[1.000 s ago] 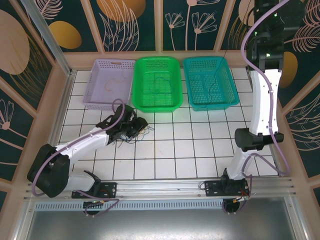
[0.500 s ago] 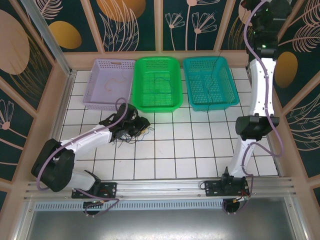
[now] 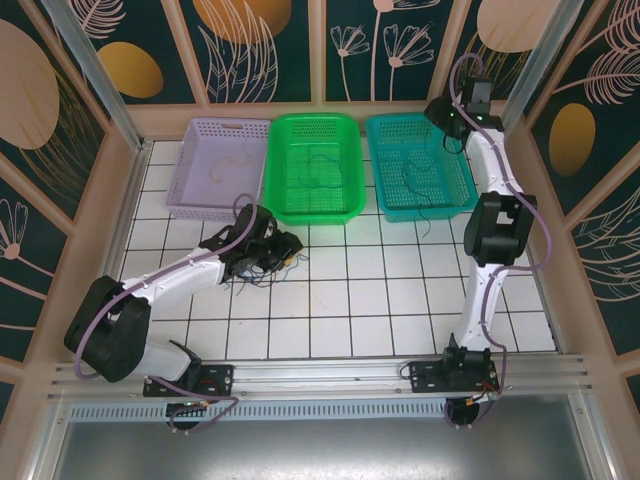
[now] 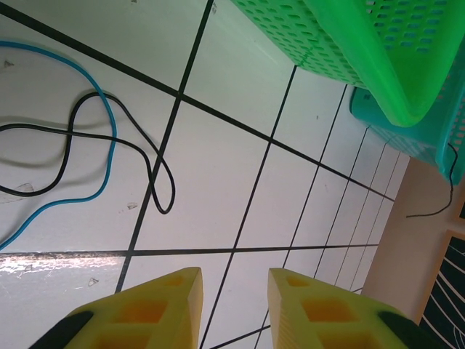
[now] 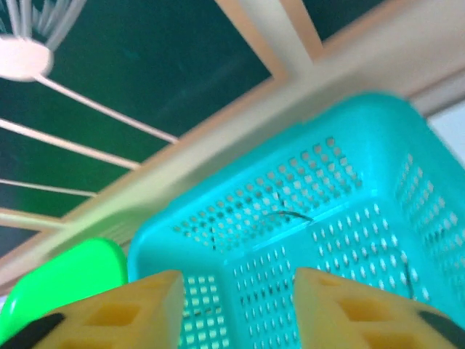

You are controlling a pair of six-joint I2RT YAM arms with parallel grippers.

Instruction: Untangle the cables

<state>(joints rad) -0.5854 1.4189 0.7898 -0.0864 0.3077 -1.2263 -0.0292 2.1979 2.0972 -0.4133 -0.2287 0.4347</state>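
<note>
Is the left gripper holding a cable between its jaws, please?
No, the left gripper has bare tile between its jaws; the cables lie apart.

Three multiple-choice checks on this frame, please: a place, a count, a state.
1. The right fingers hang over: A the teal basket; B bare tiles mid-table; C the left arm's base.
2. Baskets in the back row: A two; B three; C four.
3. The left fingers are: A apart, nothing between; B shut on the blue cable; C shut on a basket rim.
Answers: 1 A, teal mesh lies beyond them. 2 B, lavender basket, green basket and the teal one. 3 A, bare tile shows in their gap; the blue cable lies apart.
</note>
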